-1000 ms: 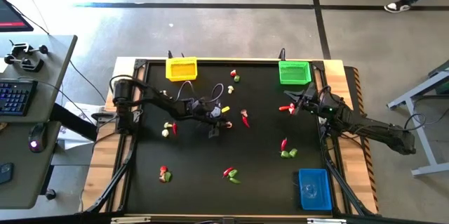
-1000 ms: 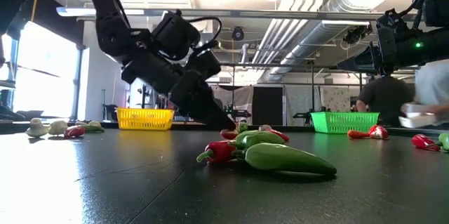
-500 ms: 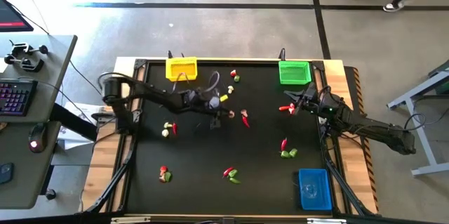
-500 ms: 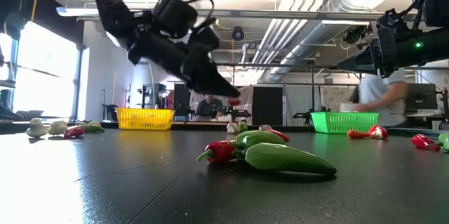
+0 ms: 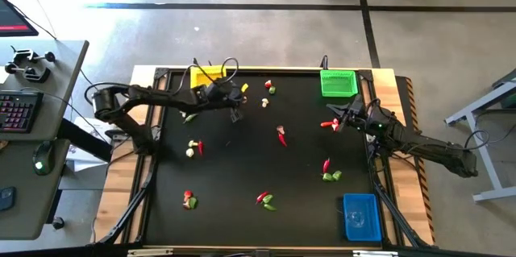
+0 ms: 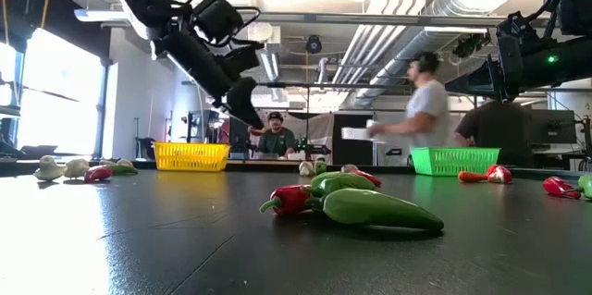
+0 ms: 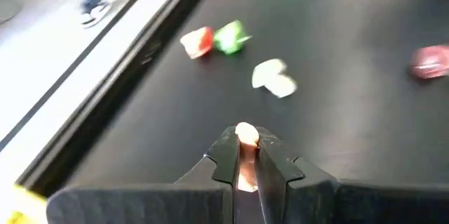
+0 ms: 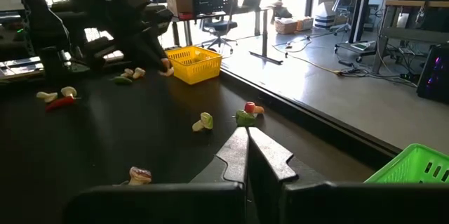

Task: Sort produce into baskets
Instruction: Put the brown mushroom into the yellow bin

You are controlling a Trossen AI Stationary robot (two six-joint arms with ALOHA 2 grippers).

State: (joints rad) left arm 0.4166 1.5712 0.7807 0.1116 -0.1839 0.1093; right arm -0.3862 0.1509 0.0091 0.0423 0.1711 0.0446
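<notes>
My left gripper [image 5: 235, 113] is shut on a tiny cream-white produce piece [image 7: 246, 135], raised above the table [image 6: 252, 125] just right of the yellow basket [image 5: 208, 78], which the arm partly covers. My right gripper [image 5: 337, 120] is shut and empty [image 8: 247, 134], hovering beside a red piece [image 5: 328, 125] near the table's right side, in front of the green basket [image 5: 338, 82]. The blue basket [image 5: 361, 217] stands at the near right corner. Red, green and cream pieces lie scattered on the black table. My left gripper pinches the small cream-white piece [image 7: 246, 133] between its two fingertips; only the piece's top shows past them. The fingers slant down from the table's left side. The piece is lifted clear of the table.
Loose produce lies at mid table [image 5: 280, 134], right of centre [image 5: 329, 172], near front centre [image 5: 265, 201], front left [image 5: 189, 201], left [image 5: 194, 147] and by the far edge [image 5: 268, 88]. People move in the room beyond the table [image 6: 425, 101].
My left gripper has risen from mid table with the cream piece and swung toward the far-left, toward the yellow basket, staying shut on it. The piece is now lifted well clear of the table.
</notes>
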